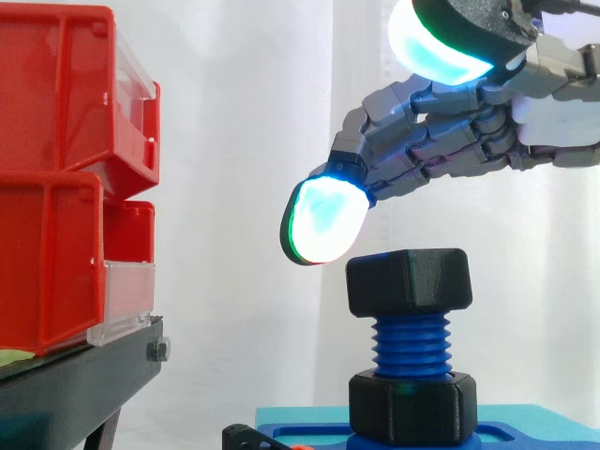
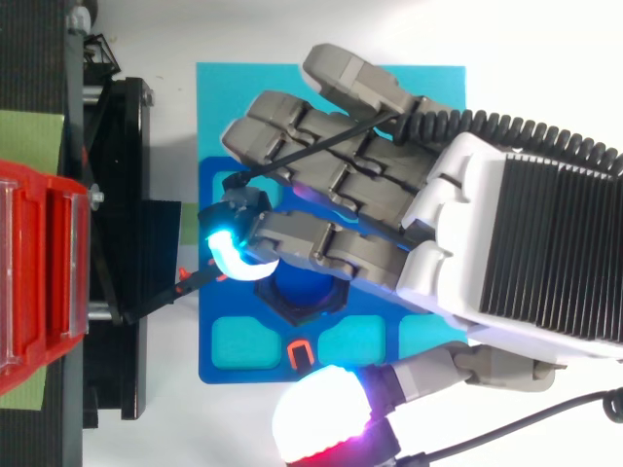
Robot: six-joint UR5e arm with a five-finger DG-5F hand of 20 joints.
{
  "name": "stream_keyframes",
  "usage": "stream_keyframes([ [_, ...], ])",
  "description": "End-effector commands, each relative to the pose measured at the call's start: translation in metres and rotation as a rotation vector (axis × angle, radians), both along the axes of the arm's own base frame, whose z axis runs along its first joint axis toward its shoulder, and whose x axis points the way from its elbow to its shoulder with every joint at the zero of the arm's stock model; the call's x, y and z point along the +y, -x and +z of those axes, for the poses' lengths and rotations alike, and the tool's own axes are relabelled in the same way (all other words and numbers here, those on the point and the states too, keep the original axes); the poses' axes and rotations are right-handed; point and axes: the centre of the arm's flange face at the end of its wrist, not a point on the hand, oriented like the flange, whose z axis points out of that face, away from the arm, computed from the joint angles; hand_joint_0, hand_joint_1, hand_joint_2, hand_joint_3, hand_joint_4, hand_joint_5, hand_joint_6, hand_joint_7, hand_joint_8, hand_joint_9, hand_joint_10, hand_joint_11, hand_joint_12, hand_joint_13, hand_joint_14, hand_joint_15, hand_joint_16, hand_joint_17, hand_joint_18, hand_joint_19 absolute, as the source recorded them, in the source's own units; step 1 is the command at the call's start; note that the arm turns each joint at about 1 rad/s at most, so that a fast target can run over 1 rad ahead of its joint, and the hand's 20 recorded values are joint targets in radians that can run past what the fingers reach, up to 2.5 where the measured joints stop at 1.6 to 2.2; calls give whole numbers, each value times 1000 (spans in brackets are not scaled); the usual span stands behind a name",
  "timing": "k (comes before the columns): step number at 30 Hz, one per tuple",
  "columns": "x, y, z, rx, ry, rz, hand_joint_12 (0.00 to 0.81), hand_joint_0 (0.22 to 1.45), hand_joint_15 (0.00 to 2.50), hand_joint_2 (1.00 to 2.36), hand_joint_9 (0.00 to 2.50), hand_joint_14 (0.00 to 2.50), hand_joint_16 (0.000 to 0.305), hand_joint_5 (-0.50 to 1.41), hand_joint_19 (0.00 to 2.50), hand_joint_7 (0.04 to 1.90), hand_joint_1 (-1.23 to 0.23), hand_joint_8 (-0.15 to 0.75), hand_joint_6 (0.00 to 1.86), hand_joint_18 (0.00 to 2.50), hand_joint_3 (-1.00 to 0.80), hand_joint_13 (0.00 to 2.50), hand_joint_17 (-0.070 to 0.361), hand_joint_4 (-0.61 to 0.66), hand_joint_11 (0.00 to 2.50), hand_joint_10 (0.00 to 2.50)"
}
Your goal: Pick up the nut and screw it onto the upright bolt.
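The black nut [image 1: 409, 281] sits atop the upright blue bolt [image 1: 411, 345], just below the robot hand [image 1: 450, 136], whose loosely extended fingers are open and hold nothing.

1. Hand [image 2: 462, 224]: white shell behind the knuckles, carrying a black ribbed panel [image 2: 555, 243].
2. Fingers [image 1: 441, 141]: grey blocky segments with darker joints.
3. Pads [image 1: 325, 223]: thick ovals glowing white-cyan, green-rimmed; thumb pad [image 2: 316, 418] white, edged red-magenta.
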Motion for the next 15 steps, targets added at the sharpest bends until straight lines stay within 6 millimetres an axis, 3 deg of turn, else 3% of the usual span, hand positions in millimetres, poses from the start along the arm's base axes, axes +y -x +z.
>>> stream_keyframes([
  [1,-2,1,1,5,1,-2,326,483,0,1000,242,0,51,-122,0,735,-54,196,502,0,-500,0,115,161,0,0],
  [15,-4,2,-5,12,3,6,323,484,0,1000,280,0,50,-113,0,791,-66,202,503,0,-500,27,113,170,0,0],
])
